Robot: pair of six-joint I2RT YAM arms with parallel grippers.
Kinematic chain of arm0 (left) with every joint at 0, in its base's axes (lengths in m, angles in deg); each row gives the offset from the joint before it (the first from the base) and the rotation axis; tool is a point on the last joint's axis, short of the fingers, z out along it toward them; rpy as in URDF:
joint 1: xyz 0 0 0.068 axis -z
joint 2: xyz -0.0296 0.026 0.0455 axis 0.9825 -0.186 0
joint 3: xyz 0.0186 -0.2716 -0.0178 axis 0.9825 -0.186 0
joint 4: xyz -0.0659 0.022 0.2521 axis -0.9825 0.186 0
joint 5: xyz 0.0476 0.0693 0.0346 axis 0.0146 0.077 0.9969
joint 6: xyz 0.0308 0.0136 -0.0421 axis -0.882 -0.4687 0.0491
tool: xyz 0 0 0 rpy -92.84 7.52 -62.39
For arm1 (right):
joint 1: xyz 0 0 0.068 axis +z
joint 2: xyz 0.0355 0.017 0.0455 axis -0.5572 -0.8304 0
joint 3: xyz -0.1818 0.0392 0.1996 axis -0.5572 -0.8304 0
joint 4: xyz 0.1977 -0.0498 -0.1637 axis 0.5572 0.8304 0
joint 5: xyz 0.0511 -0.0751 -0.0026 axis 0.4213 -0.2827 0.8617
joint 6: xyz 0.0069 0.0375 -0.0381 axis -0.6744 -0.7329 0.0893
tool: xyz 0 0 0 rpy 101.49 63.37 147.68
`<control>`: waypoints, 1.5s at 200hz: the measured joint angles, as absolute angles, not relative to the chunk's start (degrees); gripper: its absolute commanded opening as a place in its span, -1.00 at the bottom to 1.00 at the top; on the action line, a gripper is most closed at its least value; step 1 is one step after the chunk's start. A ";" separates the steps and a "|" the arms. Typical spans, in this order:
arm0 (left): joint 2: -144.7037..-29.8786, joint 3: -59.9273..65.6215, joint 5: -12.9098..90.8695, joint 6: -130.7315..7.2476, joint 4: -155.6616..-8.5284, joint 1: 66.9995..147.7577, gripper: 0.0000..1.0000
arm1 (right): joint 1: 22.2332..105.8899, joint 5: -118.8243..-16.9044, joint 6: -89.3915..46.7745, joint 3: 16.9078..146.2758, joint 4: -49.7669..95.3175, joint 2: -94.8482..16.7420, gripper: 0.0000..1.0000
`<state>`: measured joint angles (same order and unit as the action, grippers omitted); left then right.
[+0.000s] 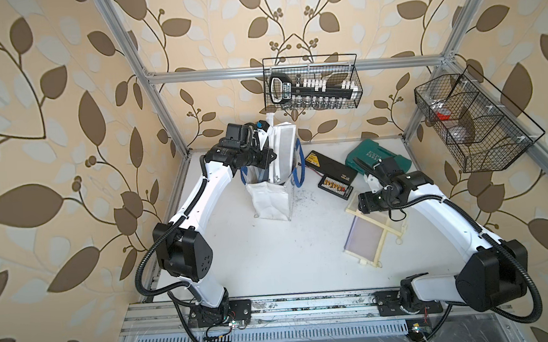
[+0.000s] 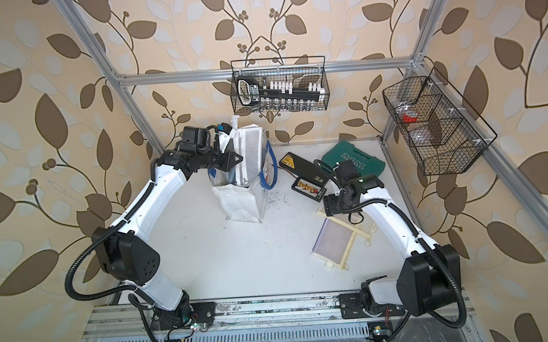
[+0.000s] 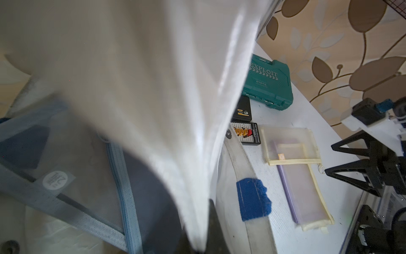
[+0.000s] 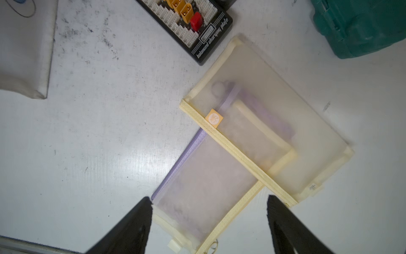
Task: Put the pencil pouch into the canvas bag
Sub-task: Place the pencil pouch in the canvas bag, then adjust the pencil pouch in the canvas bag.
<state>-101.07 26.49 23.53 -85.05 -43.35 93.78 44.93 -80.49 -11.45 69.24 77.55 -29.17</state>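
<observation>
Right up against the left wrist camera hangs the pale mesh of the pencil pouch (image 3: 153,88). It is pinched at its edge by the left gripper (image 1: 269,155), whose jaws are clamped tight on the fabric. In both top views the pouch stands upright, its lower end down in the mouth of the canvas bag (image 1: 273,205) and its upper half poking above the rim. A blue-zipped pouch (image 3: 72,154) seems to lie inside the bag.

I'd say the drop-in is under way but not finished. The next move calls for lowering the pouch past the rim and then letting go, minding the blue strap (image 3: 252,202) and the soft bag wall, which could fold in.

The bag sits toward the back-left of the table (image 1: 272,261), near the frame post (image 1: 170,119) and below a wire basket (image 1: 309,57). Room behind it looks tight, but the front is open.

Well apart, the right gripper (image 4: 208,199) hovers with its jaws spread over two yellow-trimmed pouches (image 4: 274,110), near a charging board (image 4: 197,33) and the green tool case (image 4: 362,26).
</observation>
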 measured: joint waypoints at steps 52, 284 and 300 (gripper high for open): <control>-102.43 25.90 23.83 -85.14 -43.06 93.06 -0.63 | 41.94 -80.79 -10.01 66.01 74.62 -34.92 0.59; -107.17 31.65 42.72 -70.43 -46.19 93.67 0.36 | 37.76 -77.91 -7.69 66.01 67.60 -48.60 -0.09; -109.86 31.98 43.37 -69.84 -46.78 94.70 0.32 | 37.41 -77.58 -7.89 66.01 67.47 -49.15 -0.28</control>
<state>-109.86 31.98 43.37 -69.84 -46.78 94.70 37.41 -77.58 -7.89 66.01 67.47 -49.15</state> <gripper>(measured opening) 0.669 0.416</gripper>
